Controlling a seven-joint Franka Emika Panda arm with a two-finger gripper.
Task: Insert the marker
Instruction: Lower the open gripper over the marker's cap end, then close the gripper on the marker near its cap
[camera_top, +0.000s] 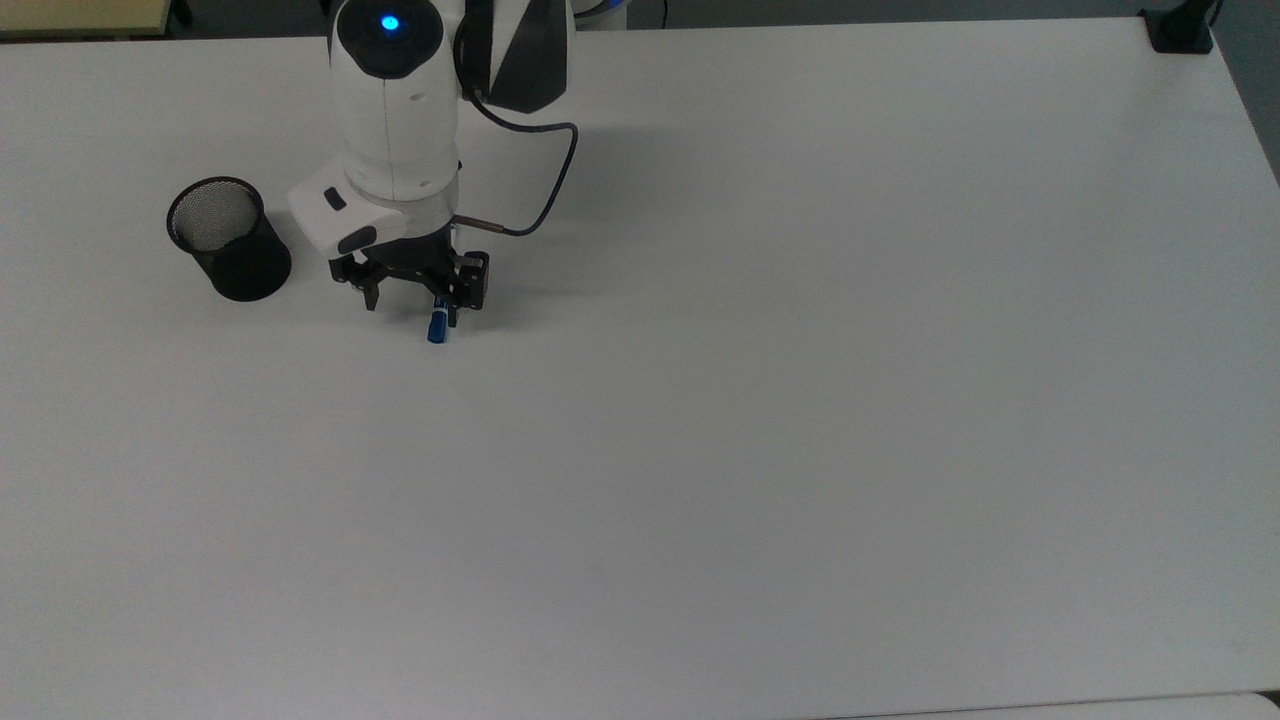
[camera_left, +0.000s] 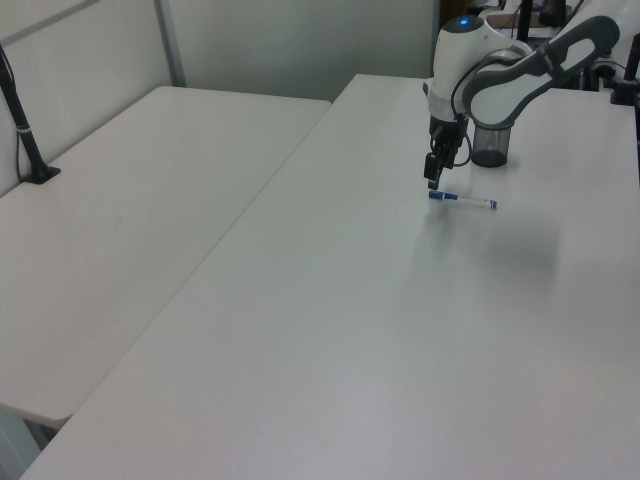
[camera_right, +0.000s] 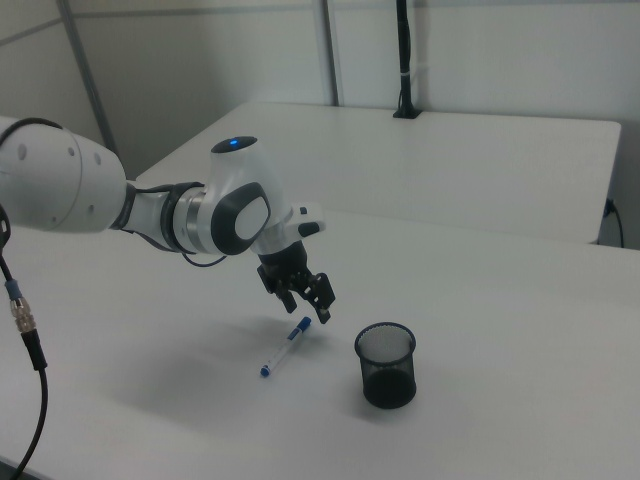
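The marker lies flat on the white table; in the top view only its blue cap end sticks out below the gripper, the rest is hidden under the hand. The left view shows the whole marker, and so does the right view. My gripper is open, pointing down, and hangs just above the marker with a finger on either side of its line. In the left view the gripper sits over the marker's left end. The black mesh cup stands upright, at the top view's left of the gripper.
The cup stands close to the marker at the right view's right; the forearm partly covers the cup in the left view. A second white table adjoins at the left view's left. A black clamp sits at the top view's far right corner.
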